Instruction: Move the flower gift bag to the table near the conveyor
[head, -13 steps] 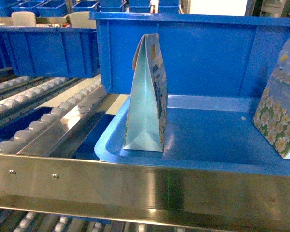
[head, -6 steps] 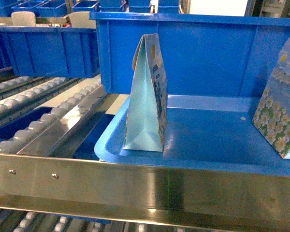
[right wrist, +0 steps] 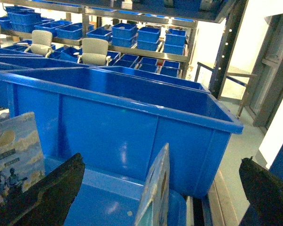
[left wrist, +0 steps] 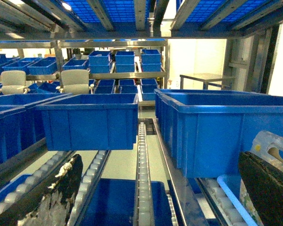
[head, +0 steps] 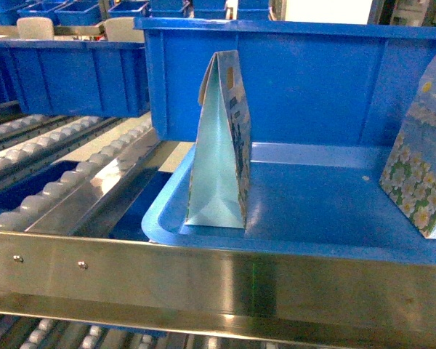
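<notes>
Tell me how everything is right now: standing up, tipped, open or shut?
Middle gift bag: upright on the blue tray, side-on, untouched.
Right gift bag: upright, cut off by the picture edge.
Big bin: upright behind the tray; its inside is hidden.
Left gripper: open, holding nothing.
Right gripper: open, holding nothing.

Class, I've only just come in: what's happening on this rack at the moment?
Nothing is being held yet. Two flower gift bags stand in a shallow blue tray on the conveyor: one upright, side-on, the other at the right edge. Neither hand shows in the head view. Each wrist view shows its hand's two fingers spread wide with nothing between them: left hand, right hand.
</notes>
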{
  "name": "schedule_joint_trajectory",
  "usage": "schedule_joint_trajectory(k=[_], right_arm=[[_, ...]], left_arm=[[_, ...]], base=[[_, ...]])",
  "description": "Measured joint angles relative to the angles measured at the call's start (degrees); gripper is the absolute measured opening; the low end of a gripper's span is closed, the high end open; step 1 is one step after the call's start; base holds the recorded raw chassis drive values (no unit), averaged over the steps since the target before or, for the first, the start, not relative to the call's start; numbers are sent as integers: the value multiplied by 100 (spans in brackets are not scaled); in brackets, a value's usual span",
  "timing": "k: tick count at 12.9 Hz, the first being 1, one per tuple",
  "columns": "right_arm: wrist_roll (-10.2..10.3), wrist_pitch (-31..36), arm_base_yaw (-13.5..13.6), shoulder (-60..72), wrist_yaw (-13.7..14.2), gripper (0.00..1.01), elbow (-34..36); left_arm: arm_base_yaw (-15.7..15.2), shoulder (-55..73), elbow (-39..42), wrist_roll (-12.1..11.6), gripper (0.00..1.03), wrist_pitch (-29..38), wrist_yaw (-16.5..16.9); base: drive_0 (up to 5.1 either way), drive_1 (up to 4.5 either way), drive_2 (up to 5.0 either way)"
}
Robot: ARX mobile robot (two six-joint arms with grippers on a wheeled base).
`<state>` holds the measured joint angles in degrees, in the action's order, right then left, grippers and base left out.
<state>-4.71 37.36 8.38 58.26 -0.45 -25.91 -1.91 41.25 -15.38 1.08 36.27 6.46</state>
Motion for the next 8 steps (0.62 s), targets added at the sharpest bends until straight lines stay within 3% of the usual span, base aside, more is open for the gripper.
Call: schedule_joint_trajectory(k=[3,5,8], right_arm=[[-33,70,142,610,50,98,-605],[59,-249,37,1814,-15,98,-1185],[55,-90,17,2382,37,98,-1185]], left_arm=[[0,0,0,2,98,0,0],[0,0,0,2,98,-2,0],[0,0,0,0,98,2,0]], base=[[0,0,0],[0,0,0],[0,0,0]])
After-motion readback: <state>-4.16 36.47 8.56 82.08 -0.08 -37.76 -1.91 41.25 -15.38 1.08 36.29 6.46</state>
